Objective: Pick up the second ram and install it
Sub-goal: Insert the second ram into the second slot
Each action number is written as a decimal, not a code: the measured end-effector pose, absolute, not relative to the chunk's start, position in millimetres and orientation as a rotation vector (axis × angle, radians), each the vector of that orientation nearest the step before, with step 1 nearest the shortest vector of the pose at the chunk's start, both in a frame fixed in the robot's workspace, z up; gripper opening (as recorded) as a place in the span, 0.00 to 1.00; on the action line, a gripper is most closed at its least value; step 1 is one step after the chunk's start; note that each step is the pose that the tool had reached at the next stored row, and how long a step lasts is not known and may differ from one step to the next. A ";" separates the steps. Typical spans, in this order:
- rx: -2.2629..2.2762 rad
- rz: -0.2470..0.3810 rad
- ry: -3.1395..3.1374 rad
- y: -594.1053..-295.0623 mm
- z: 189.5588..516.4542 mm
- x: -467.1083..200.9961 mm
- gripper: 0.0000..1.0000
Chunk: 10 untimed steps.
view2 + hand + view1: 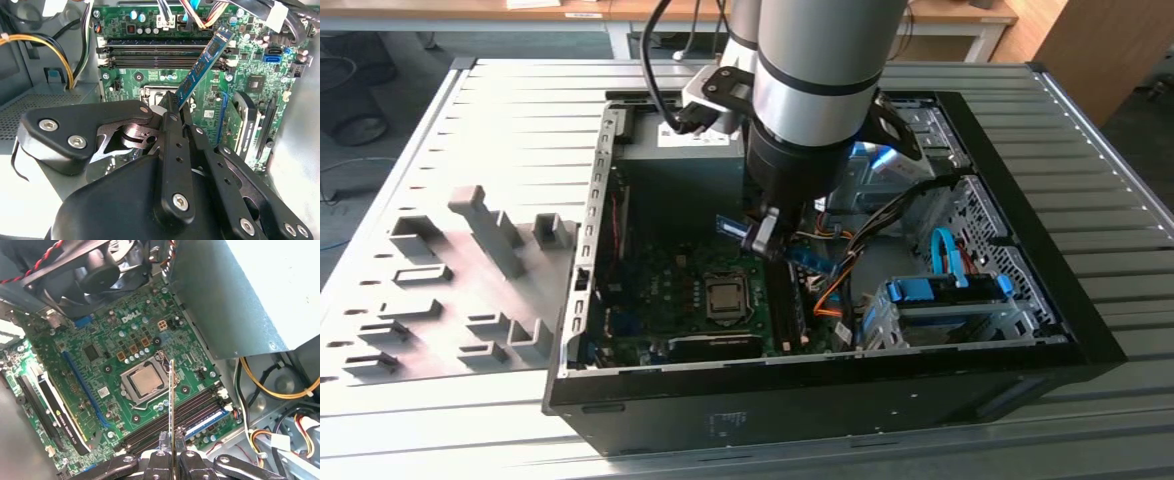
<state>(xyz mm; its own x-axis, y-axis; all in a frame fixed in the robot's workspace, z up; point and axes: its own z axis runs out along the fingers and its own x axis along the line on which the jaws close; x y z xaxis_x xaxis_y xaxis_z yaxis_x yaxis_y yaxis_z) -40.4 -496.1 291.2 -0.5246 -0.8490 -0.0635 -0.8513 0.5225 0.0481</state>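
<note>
My gripper [774, 240] hangs inside the open computer case [1067, 330], shut on the second ram [817, 261], a thin blue-faced memory stick. The stick juts out from the fingertips in the second wrist view [204, 64] and tilts over the motherboard [250, 60]. It is edge-on in the first wrist view [172, 400], crossing above the row of long memory slots [190, 412], which also lie under it in the second wrist view [150, 55]. The stick is held above the board, apart from the slots.
The processor socket [142, 380] sits beside the slots. Orange and yellow cables [834, 290] and a drive cage [941, 300] crowd the exterior view's right of the case. A power supply [240, 295] and fan [100, 270] stand close by. Gray fixture blocks [480, 240] sit outside the case.
</note>
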 end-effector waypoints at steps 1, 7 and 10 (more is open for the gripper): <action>-1.504 0.113 2.719 -496.1 291.1 -40.4 0.14; -1.430 0.111 2.757 -496.1 290.9 -40.4 0.14; -1.392 0.110 2.775 -496.1 290.8 -40.4 0.14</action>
